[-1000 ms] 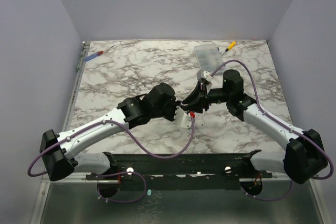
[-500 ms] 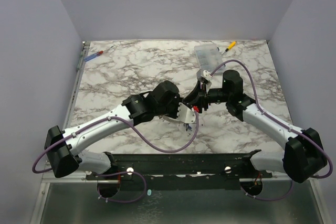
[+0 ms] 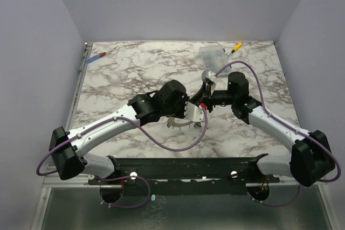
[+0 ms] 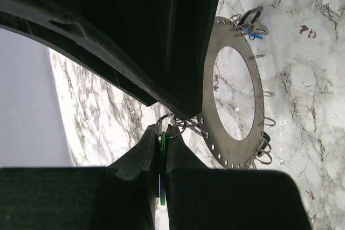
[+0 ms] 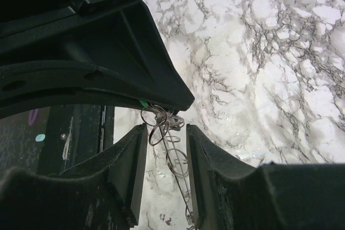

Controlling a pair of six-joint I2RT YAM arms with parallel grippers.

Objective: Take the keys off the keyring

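With green key point(image 4: 162, 160) pinched tight in left gripper point(image 4: 163, 133), close splayed right gripper point(image 5: 166, 133) (gripping nothing yet) on one split ring point(image 5: 157, 119) beside keyring point(image 4: 214, 132), then twist slowly, no yanking.

One wide flat grey metal ring point(image 4: 226, 148) with a big round hole lies beside the left claw point(image 4: 161, 136). Several tiny keys show, among them one green-tagged silver key point(image 4: 162, 149) pinched between that claw's fingers, and one blue-headed key point(image 4: 256, 33) at the ring's edge farthest from it. One clear rectangular plastic box point(image 3: 212, 55) and one yellow-handled screwdriver point(image 3: 236, 47) lie beyond the right claw point(image 5: 166, 130). Far beyond the left claw are red and blue screwdriver handles point(image 3: 97, 56): one tool or two, unclear.
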